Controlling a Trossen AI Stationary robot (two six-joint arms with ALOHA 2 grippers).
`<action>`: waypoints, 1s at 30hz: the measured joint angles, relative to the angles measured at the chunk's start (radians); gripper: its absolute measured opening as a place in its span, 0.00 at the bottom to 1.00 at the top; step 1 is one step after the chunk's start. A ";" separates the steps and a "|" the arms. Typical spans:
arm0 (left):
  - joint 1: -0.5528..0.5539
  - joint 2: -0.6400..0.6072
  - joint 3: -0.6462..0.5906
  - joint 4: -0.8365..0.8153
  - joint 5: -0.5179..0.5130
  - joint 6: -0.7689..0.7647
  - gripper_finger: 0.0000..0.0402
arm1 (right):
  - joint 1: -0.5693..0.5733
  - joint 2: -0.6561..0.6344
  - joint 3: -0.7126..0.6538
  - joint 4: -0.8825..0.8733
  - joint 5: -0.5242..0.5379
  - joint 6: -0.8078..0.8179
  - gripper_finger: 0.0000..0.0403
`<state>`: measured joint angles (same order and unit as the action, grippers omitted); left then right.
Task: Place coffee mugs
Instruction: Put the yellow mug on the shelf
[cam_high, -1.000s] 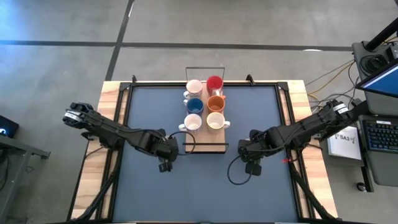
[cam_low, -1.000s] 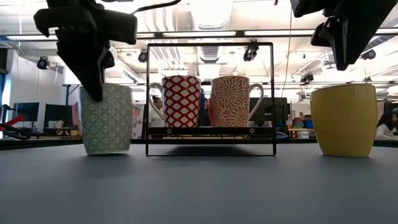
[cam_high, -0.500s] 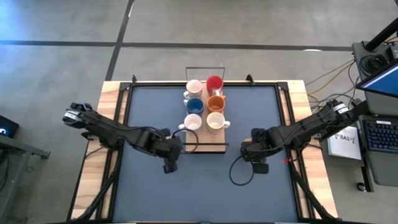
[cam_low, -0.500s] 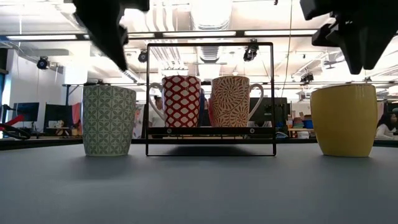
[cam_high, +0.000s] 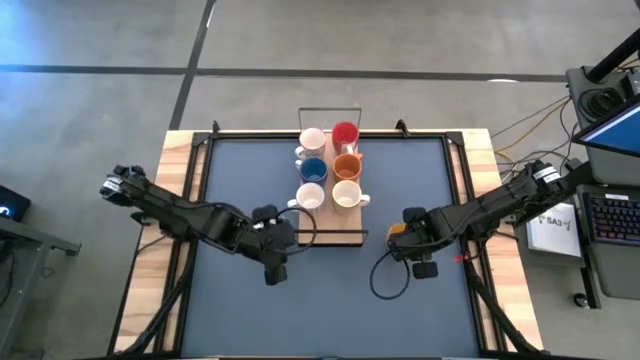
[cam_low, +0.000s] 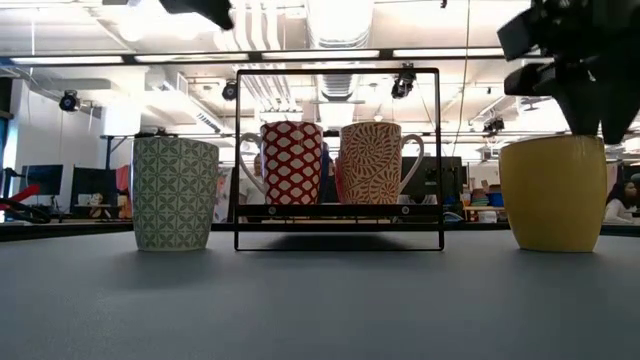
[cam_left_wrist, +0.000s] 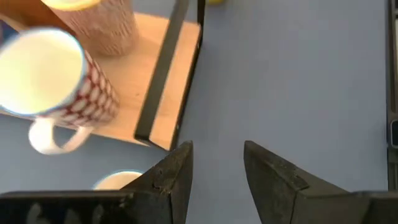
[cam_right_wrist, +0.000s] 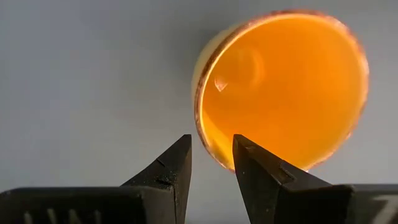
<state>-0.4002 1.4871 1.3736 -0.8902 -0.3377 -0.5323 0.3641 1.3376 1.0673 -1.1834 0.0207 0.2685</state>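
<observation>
The left gripper (cam_high: 274, 270) has pulled up and away from the green-patterned mug (cam_low: 174, 193), which a second ago it was still touching at the rim; now that mug stands alone on the dark table mat (cam_low: 320, 300), left of the rack in the low view. The left gripper's fingers (cam_left_wrist: 177, 171) are apart with nothing between them, hanging over bare mat just off the tray's front corner.

The yellow mug (cam_low: 554, 193) stands on the mat to the other side of the rack, its orange inside showing in the right wrist view. The right gripper (cam_high: 422, 265) hovers right above it, fingers (cam_right_wrist: 176, 163) parted a little, one on each side of the near rim, not clamped on it.

Between the two sits the light-wood tray (cam_high: 330, 237) with its black wire frame (cam_low: 339, 160), holding six mugs in three rows: a white mug (cam_high: 313, 139) and red mug (cam_high: 345, 133) at the back, a blue mug (cam_high: 313, 169) and orange mug (cam_high: 347, 165) in the middle, and two cream mugs (cam_high: 311, 196) in front.
</observation>
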 joint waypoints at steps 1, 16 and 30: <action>-0.007 0.000 0.013 -0.006 -0.018 0.000 0.31 | 0.000 0.000 -0.011 0.007 0.001 -0.009 0.27; -0.059 -0.001 0.140 -0.127 -0.136 -0.119 0.31 | -0.001 0.000 -0.073 0.062 -0.005 -0.018 0.04; -0.066 -0.001 0.141 -0.151 -0.136 -0.137 0.31 | -0.099 0.000 0.123 0.061 0.006 -0.081 0.03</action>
<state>-0.4664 1.4864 1.5143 -1.0409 -0.4736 -0.6689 0.2655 1.3376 1.1899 -1.1226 0.0271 0.1873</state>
